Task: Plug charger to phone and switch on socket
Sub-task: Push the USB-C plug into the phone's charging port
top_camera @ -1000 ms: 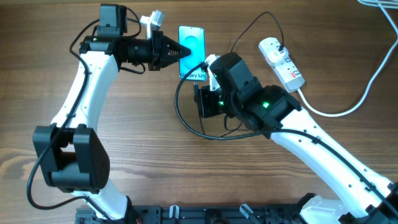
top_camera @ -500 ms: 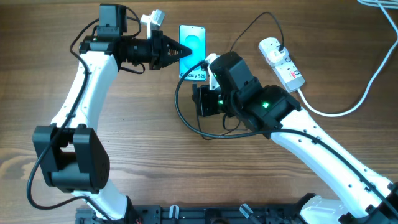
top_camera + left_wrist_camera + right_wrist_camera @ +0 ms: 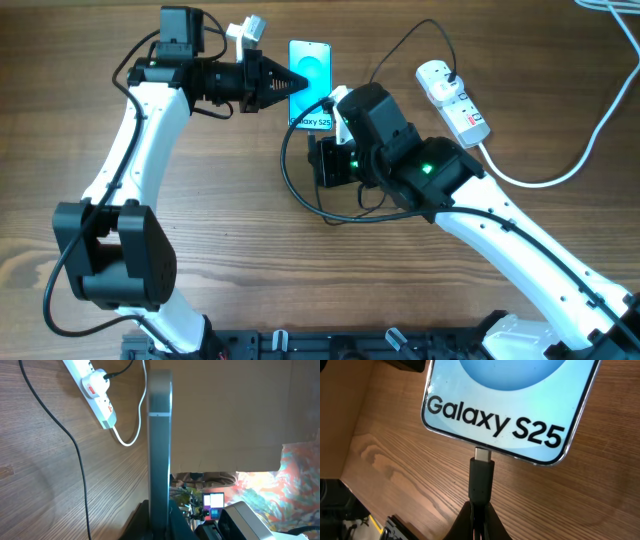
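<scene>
The phone (image 3: pixel 310 80) has a teal screen with "Galaxy S25" at its bottom edge (image 3: pixel 510 405). My left gripper (image 3: pixel 285 88) is shut on the phone's left side; in the left wrist view I see the phone edge-on (image 3: pixel 159 435) between the jaws (image 3: pixel 159 517). My right gripper (image 3: pixel 481 510) is shut on the charger's black connector (image 3: pixel 481 477), whose metal tip sits at the phone's bottom port. The black cable (image 3: pixel 292 185) loops under the right arm and runs to a white plug in the white socket strip (image 3: pixel 452 100).
The socket's thick white cord (image 3: pixel 590 140) runs off to the upper right. The strip also shows in the left wrist view (image 3: pixel 97 395). Wooden table (image 3: pixel 250 270) all around.
</scene>
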